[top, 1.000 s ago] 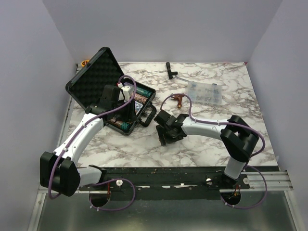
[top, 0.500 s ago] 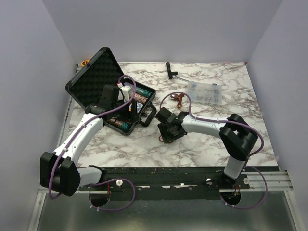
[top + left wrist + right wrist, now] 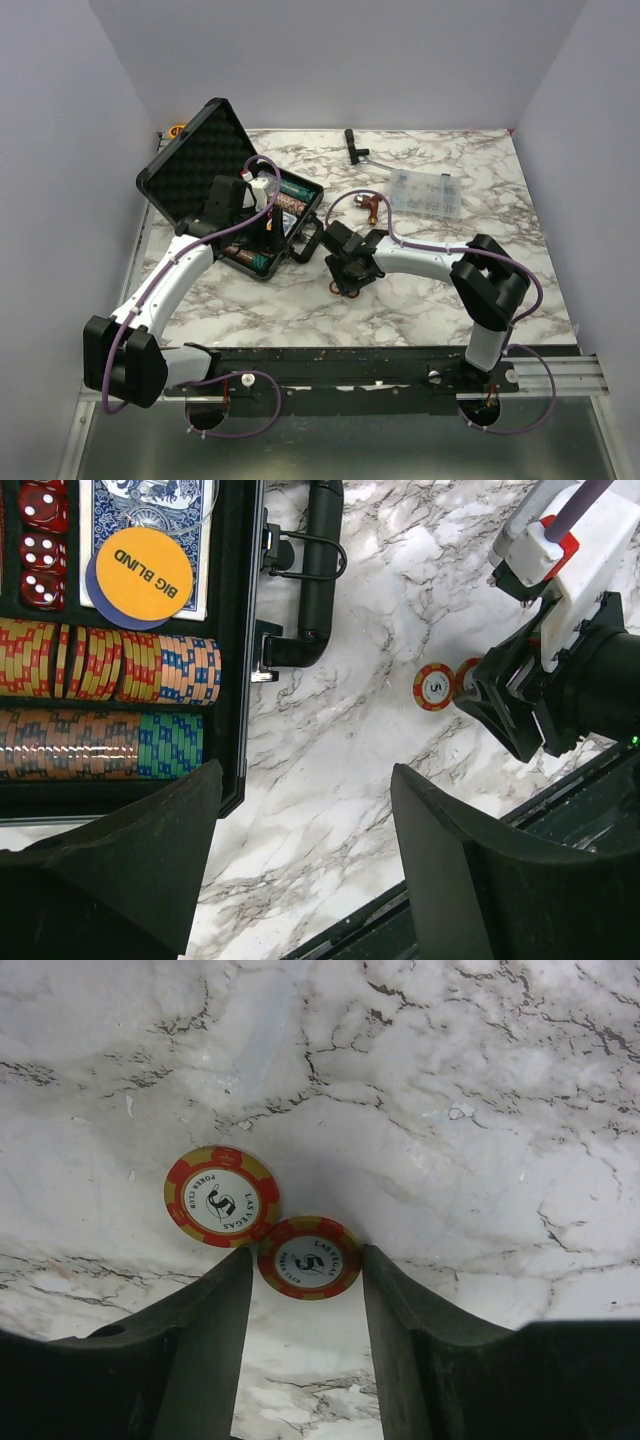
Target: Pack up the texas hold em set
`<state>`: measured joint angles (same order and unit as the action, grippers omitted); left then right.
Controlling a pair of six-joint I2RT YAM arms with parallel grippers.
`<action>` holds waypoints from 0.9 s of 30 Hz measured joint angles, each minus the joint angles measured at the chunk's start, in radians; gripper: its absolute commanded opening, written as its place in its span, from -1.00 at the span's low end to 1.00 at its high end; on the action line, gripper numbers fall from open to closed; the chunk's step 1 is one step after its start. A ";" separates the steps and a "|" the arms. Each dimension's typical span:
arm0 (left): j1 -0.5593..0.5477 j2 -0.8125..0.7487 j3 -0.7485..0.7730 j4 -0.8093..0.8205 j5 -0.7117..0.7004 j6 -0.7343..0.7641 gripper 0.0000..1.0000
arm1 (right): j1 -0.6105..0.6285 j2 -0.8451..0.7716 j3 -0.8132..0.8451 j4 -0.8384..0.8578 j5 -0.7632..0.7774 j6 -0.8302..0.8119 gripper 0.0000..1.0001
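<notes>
Straddling a flat, round red-and-yellow chip point(image 3: 308, 1258) on the table, the right gripper point(image 3: 305, 1260) has its jaws apart. A second chip point(image 3: 221, 1197) lies just beside the first. The left wrist view shows inside the black case point(image 3: 243, 630): ridged chip rows point(image 3: 110, 665), blue deck point(image 3: 150, 495), orange disc point(image 3: 143, 573), red dice point(image 3: 42, 540). The left gripper point(image 3: 305, 772) gapes empty. From above, the egg-crate lid point(image 3: 200, 160) stands raised on the veined marble table point(image 3: 440, 290), with plain lilac walls point(image 3: 340, 60) around.

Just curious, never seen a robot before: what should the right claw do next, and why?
Probably close the right gripper: its open fingers straddle one red 5 chip lying flat on the marble table, with a second chip beside it.
</notes>
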<state>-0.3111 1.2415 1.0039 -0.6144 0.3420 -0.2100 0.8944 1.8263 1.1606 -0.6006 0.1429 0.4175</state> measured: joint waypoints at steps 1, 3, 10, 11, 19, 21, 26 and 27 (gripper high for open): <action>0.001 0.000 0.000 0.000 0.000 0.000 0.37 | 0.000 0.000 0.000 0.002 0.000 -0.001 -0.09; 0.002 0.000 0.000 0.000 0.000 0.000 0.37 | 0.000 0.001 0.000 0.005 -0.001 -0.005 -0.20; 0.003 0.013 0.000 0.003 0.009 -0.001 0.37 | 0.000 -0.012 -0.017 0.024 -0.002 -0.008 -0.37; 0.003 0.018 0.000 0.005 0.015 -0.001 0.37 | 0.000 -0.019 -0.027 0.034 -0.002 -0.008 -0.41; 0.003 0.045 -0.044 0.073 0.124 -0.079 0.36 | 0.000 -0.104 -0.136 0.153 0.006 0.008 -0.56; 0.003 0.045 -0.073 0.111 0.169 -0.129 0.36 | 0.000 -0.134 -0.163 0.180 0.018 0.012 -0.56; 0.003 0.045 -0.151 0.219 0.254 -0.252 0.36 | 0.000 -0.214 -0.243 0.240 0.039 0.018 -0.46; 0.003 0.045 -0.170 0.245 0.274 -0.285 0.36 | 0.000 -0.227 -0.252 0.248 0.041 0.018 -0.38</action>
<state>-0.3077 1.2869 0.8337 -0.3695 0.6163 -0.4946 0.8944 1.5997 0.9089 -0.3523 0.1837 0.4358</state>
